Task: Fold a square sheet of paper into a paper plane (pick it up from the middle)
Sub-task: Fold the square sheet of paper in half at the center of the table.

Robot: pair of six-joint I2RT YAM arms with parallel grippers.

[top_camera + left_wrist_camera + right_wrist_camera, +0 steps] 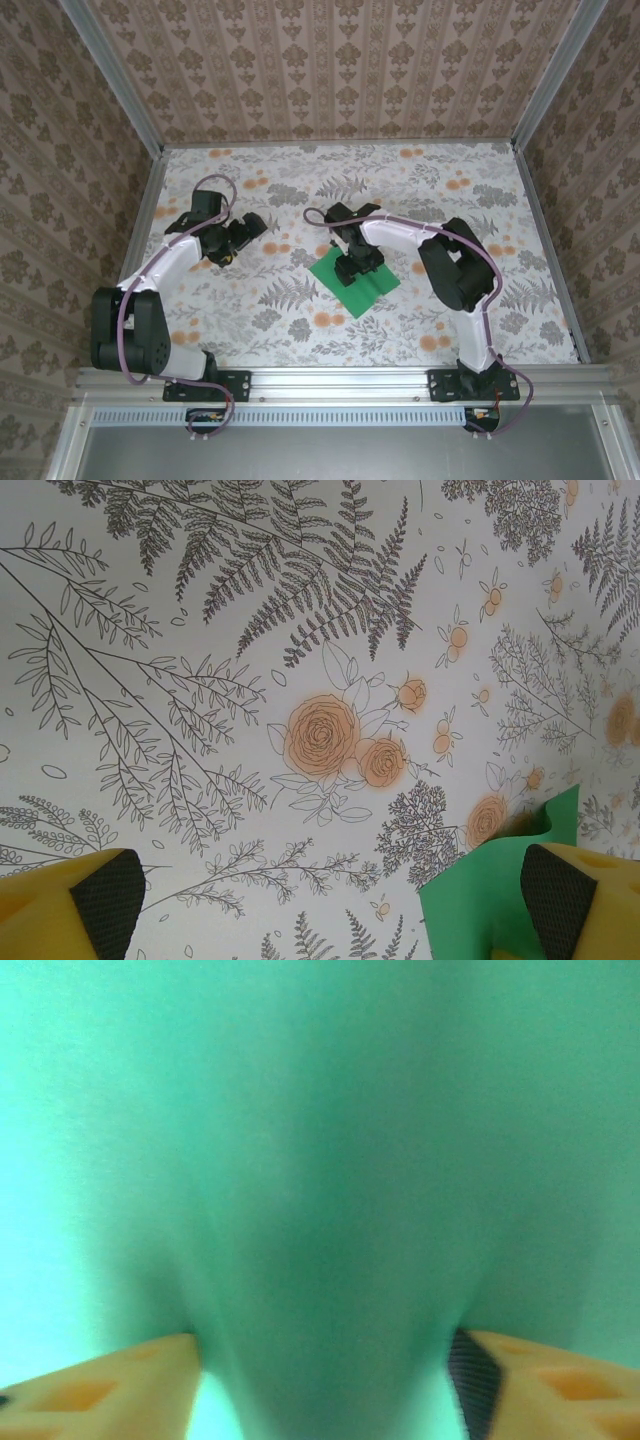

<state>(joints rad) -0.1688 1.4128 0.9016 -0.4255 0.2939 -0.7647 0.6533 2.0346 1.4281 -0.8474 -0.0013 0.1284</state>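
Square sheet of paper [376,287]: bright green, lying on the table [450,330] directly under the right claw [352,268], turned so its corners point away from the claw like a diamond. The claw comes down on about the middle of the sheet. Green shows on every side of it, most on the side towards the arm bases.

Right wrist view: the sheet [320,1160] is very close and blurred. A soft hump of paper rises between the claw's tips [325,1345], and its flanks meet the yellow finger [130,1380] on one side and the dark-padded finger [480,1380] on the other. The jaws stand part-way apart with the hump between them. Whether the paper is truly pinched, cannot tell.

Left claw [236,240]: off to the left of the right claw, low over the flowered table, apart from the sheet. Left wrist view: claw [330,890] spread wide, with bare fern-and-rose print between the dark pads [110,900]. One corner of the sheet [480,900] shows beside the other pad, its edge there seeming slightly raised.
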